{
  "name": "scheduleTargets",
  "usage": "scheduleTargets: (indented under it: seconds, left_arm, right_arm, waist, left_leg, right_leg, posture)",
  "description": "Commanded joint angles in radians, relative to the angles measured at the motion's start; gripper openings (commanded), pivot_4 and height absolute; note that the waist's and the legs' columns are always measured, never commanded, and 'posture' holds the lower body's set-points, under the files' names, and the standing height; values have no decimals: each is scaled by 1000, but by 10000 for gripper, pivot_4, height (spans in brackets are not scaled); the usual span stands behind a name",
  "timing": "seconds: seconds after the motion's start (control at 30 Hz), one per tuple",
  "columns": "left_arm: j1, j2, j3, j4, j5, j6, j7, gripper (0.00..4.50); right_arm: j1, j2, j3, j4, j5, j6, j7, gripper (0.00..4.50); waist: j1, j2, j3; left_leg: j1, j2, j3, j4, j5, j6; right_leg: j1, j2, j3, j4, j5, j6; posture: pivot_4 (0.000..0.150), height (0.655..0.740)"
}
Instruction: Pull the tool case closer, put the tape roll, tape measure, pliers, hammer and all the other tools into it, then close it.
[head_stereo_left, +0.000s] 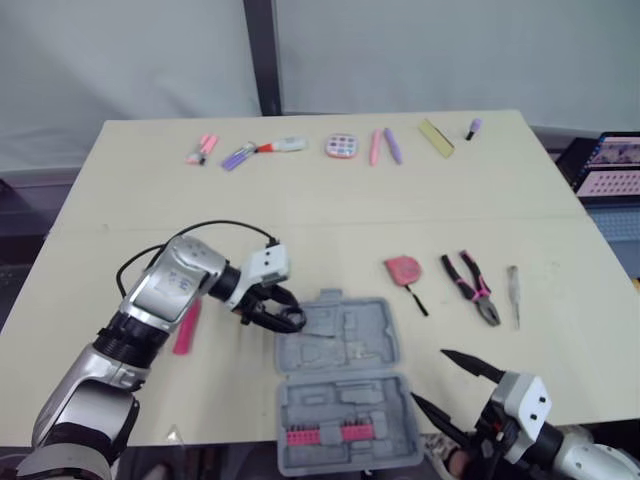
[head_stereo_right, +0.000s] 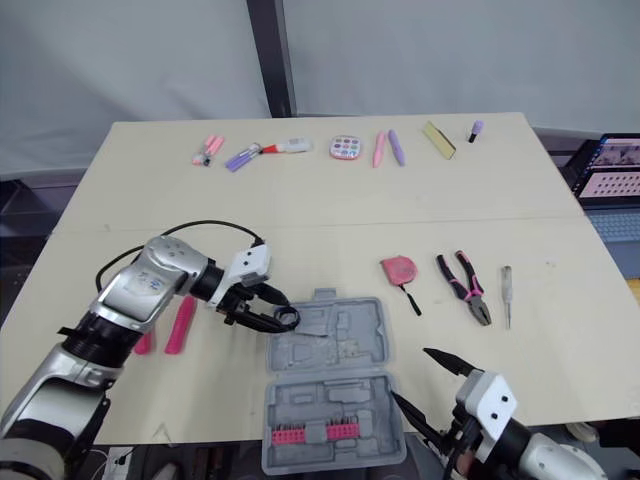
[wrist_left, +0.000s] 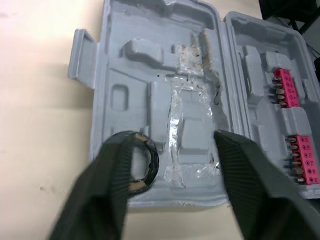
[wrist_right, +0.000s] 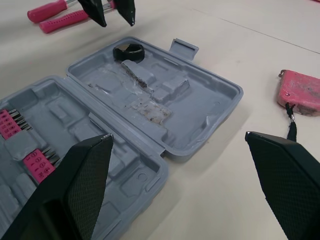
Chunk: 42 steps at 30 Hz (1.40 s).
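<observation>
Black tape roll (wrist_left: 140, 163) lying at left edge of far half of open grey moulded plastic tool case (head_stereo_left: 345, 340), near front of beige surface (head_stereo_left: 300, 200). Left pincer (wrist_left: 169, 139) half open and closing just over it, grasping nothing; right pincer (head_stereo_left: 430, 375) also released, by case's right side. Next, likely the tape roll, by the case's left edge: left pincer to clench.

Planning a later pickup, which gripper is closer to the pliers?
Right. The right gripper is a little nearer the robot than the pliers; the left gripper is well to their left, over the tool case's left side.
</observation>
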Motion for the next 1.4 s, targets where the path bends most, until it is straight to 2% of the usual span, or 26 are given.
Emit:
scheduleTargets:
  seconds: [0.03,0.2,0.4,0.67,1.4]
  left_arm:
    - [21,15,30,-41,-13,-17,24,12575]
    - [75,-15,67,-25,-10,-111,94,12575]
    - [150,-88,110,59,33,-406,233,12575]
    - [167,-120,118,117,31,-452,274,12575]
    - [222,-131,90,148,59,-492,266,12575]
  right_arm:
    - [5,-2,-4,-30,3,-11,-2,45000]
    - [5,-3,-8,-25,3,-14,0,45000]
    - [5,-3,-11,-24,4,-15,0,45000]
    - [9,-2,-11,-25,4,-15,-1,45000]
    - [10,-2,-15,-19,4,-16,-2,45000]
  waist:
    - [0,0,0]
    - [3,0,0]
    - [3,0,0]
    - [3,0,0]
    - [2,0,0]
  left_leg:
    - [0,0,0,0,0,0]
    - [0,0,0,0,0,0]
    - [0,1,0,0,0,0]
    - [0,-1,0,1,0,0]
    - [0,-1,0,1,0,0]
  right_leg:
    - [0,0,0,0,0,0]
    - [0,-1,0,0,0,0]
    - [0,-1,0,-1,0,0]
    - [0,-1,0,-1,0,0]
    - [0,-1,0,-1,0,0]
  posture:
    - [1500,7400]
    - [1500,7400]
    - [1500,7400]
    - [1500,7400]
    - [1500,7400]
